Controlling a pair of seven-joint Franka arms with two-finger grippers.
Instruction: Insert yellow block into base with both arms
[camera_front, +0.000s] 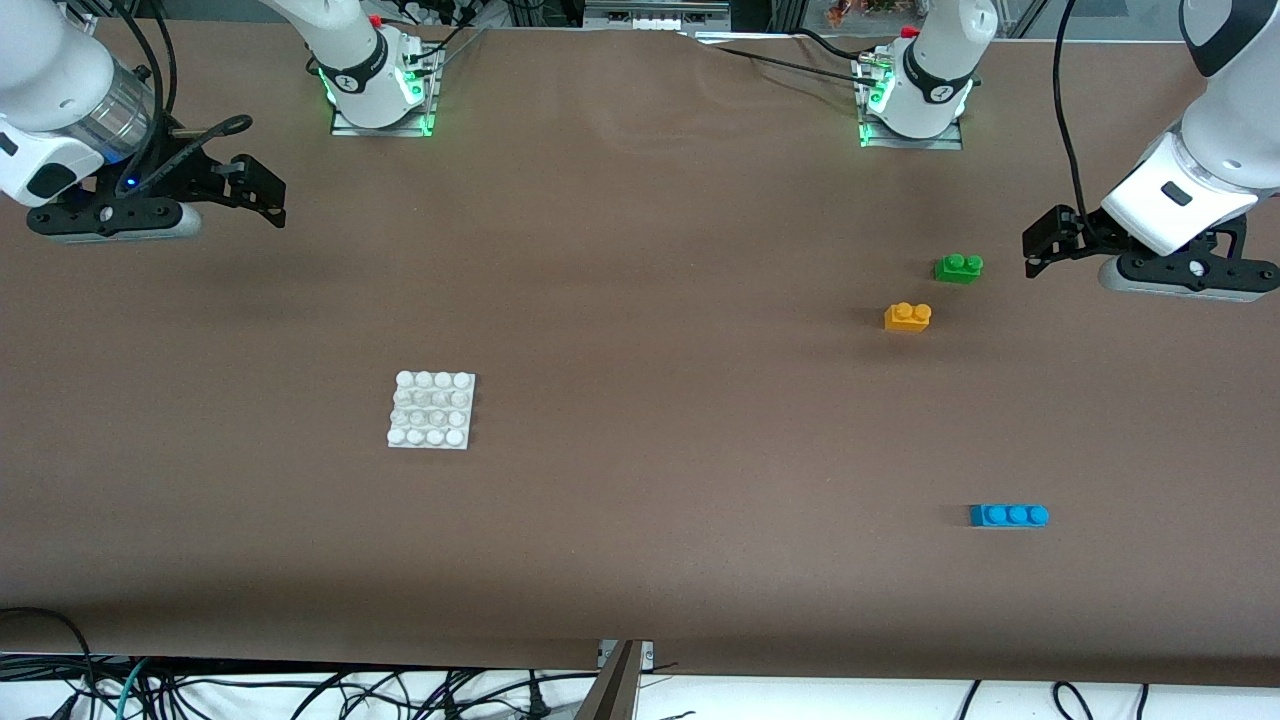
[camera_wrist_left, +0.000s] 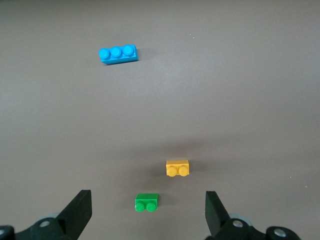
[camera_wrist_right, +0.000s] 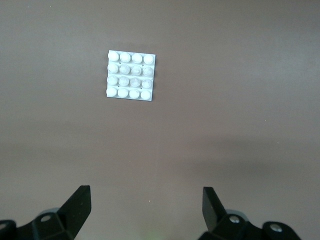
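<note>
Overhead, the front view shows the yellow block (camera_front: 907, 317) lying on the brown table (camera_front: 640, 560) toward the left arm's end, just beside the green brick (camera_front: 958, 267) and slightly nearer the camera than it. The blue brick (camera_front: 1008, 515) lies nearer the camera again, well apart from both. The base (camera_front: 431, 409) sits alone toward the right arm's end. The left gripper (camera_front: 1040, 245) hangs above the table at its own end, empty; the right gripper (camera_front: 265, 192) does the same at the other end.

From the left wrist view, the left gripper (camera_wrist_left: 147, 210) has its fingers (camera_wrist_left: 80, 210) spread wide, holding nothing, with the green brick (camera_wrist_left: 147, 202) between them below, the yellow block (camera_wrist_left: 177, 167) near it and the blue brick (camera_wrist_left: 118, 53) well off.

From the right wrist view, the right gripper (camera_wrist_right: 146, 206) is likewise wide open and empty, the base (camera_wrist_right: 131, 75) lying flat on the table well apart from it.
</note>
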